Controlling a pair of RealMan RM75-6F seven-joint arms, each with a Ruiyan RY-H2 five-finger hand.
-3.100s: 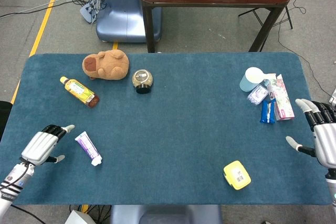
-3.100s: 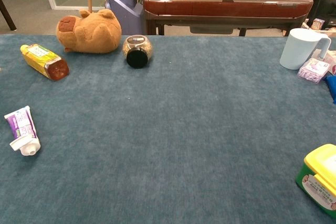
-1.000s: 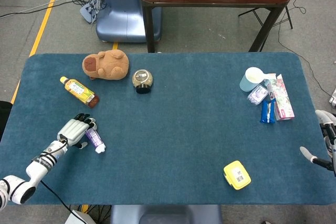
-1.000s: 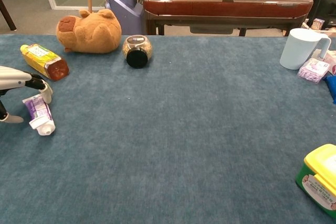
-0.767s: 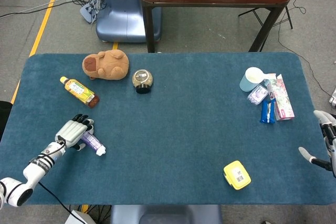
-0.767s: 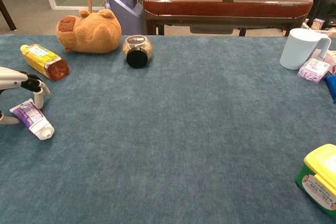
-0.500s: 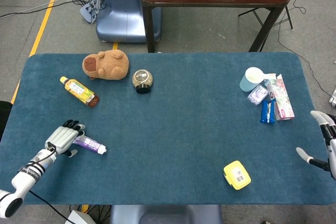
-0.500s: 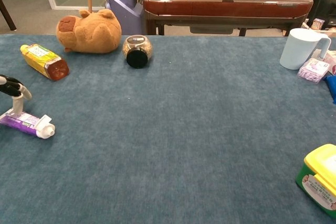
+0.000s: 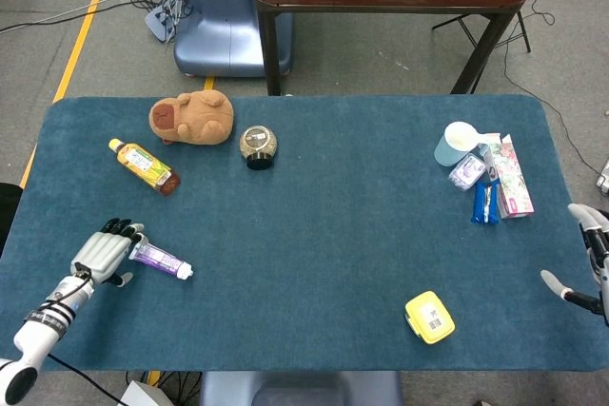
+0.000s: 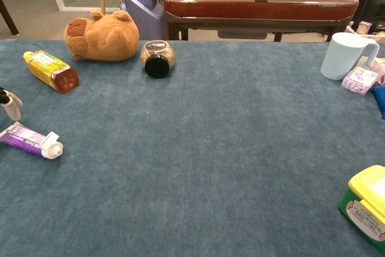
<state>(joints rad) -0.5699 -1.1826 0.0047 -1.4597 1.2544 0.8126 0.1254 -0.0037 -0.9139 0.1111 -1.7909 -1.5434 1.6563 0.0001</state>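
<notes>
- A blue-covered table (image 9: 314, 225) is seen from above in the head view & from low down in the chest view.
- A purple toothpaste tube (image 9: 160, 259) is laid flat nr the table's front-left corner, white cap pointed away from that corner.
- The left hand (image 9: 103, 254) is placed just beside the tube's tail end, fingers loosely curled; nothing is gripped, and contact w/ the tube cannot be told.
- The right hand (image 9: 588, 263) is seen at the table's right edge, mostly cut off by the frame; fingers are spread, nothing is held.
- A yellow bottle (image 9: 143, 165) & brown plush toy (image 9: 192, 117) are set behind the tube, toward the table's back-left.
- A small yellow box (image 9: 429, 317) is set nr the table's front edge, right of centre.
</notes>
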